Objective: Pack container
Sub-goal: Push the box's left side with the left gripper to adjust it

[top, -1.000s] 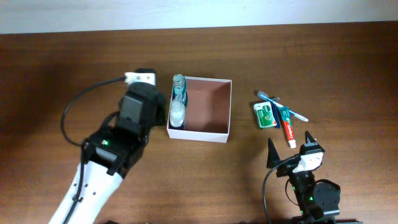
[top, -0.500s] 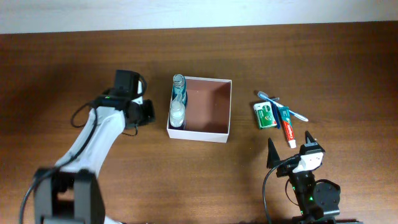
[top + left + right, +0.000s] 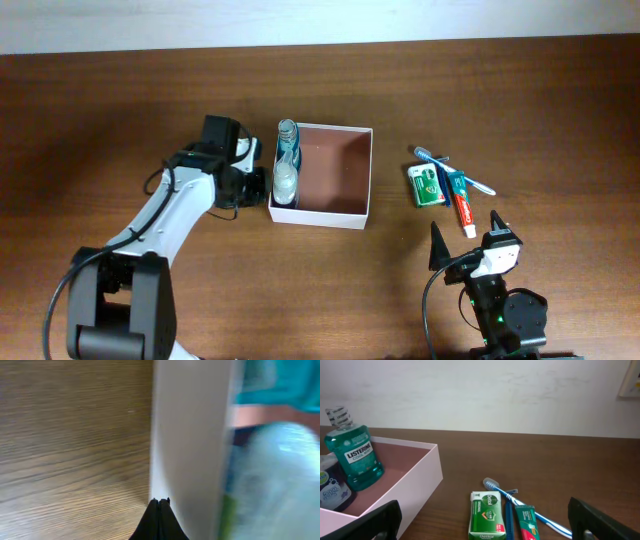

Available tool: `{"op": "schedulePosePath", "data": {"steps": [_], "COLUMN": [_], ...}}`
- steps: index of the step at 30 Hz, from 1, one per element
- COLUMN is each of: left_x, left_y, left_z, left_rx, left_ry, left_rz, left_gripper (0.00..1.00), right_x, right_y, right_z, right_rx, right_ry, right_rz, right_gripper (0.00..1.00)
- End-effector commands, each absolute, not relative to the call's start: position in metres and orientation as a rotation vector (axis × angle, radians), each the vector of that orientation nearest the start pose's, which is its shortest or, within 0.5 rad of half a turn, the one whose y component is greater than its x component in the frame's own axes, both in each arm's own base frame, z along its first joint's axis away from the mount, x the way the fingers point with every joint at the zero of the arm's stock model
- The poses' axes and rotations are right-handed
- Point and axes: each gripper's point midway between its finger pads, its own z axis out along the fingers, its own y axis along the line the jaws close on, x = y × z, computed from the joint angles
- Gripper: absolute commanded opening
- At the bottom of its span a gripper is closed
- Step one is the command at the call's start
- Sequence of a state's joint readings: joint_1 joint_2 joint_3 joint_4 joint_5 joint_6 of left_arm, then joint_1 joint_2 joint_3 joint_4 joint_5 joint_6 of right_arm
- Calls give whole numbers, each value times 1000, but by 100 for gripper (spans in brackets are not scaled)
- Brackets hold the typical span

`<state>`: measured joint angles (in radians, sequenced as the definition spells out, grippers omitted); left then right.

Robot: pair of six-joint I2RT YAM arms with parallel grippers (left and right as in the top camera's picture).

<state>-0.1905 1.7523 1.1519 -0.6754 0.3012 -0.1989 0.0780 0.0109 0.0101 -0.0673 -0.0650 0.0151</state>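
Observation:
The container point(image 3: 343, 214), a shallow square box, white outside and pinkish-brown inside, sits mid-table. Along its left wall stand a green mouthwash bottle point(image 3: 289, 141) and a white bottle point(image 3: 285, 183). My left gripper point(image 3: 259, 186) is shut with nothing in it, its tip against the outside of the container's left wall point(image 3: 190, 435); the left wrist view shows the joined fingertips point(image 3: 160, 502) at the wall's foot. My right gripper point(image 3: 464, 223) stands open and empty near the front edge, just short of the toothpaste point(image 3: 462, 206). The container's right half point(image 3: 402, 472) is bare inside.
Right of the container lie a green-and-white soap packet point(image 3: 426, 185), a blue toothbrush point(image 3: 452, 166), a blue razor point(image 3: 509, 515) and the toothpaste tube point(image 3: 526, 524), close together. A pale wall runs along the table's far edge.
My left gripper has shut. The left arm came down beside the container, then moved slightly right with its tip against the container's left wall. The right arm has not moved.

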Motion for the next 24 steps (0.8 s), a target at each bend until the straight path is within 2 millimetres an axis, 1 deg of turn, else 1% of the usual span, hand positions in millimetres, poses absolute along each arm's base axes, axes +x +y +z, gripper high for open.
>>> {"op": "schedulePosePath", "data": {"steps": [1,3,8,15,17,21,24], "left_x": [354,353,350,350,352,362,372], "left_y": [-139,-141,-151,-151,-145,-114,-81], "left_z": [62,62,67,67,65,59,55], "left_rx": [157,162,179,179,167,69,-68], "left_ry": [2844,2847,2837,2837,2839,2848,2842], "left_rz": [-597,-598,-693,-692,-659,-490,-349], "left_gripper": [1,0,1,0,0,1,0], "right_x": [244,244,244,244,244,244,244], "right_y": [29,29,29,29,29,29,29], "right_z": [158,158,158,158,158,158,158], "right_rx": [-97,-97,-97,-97,-97,-97,-97], "right_ry": [1639,1640,1640,1639,1639,1639,1639], "right_rz": [120,120,120,120,120,120,120], "right_gripper": [99,99,99,99,99,99,99]}}
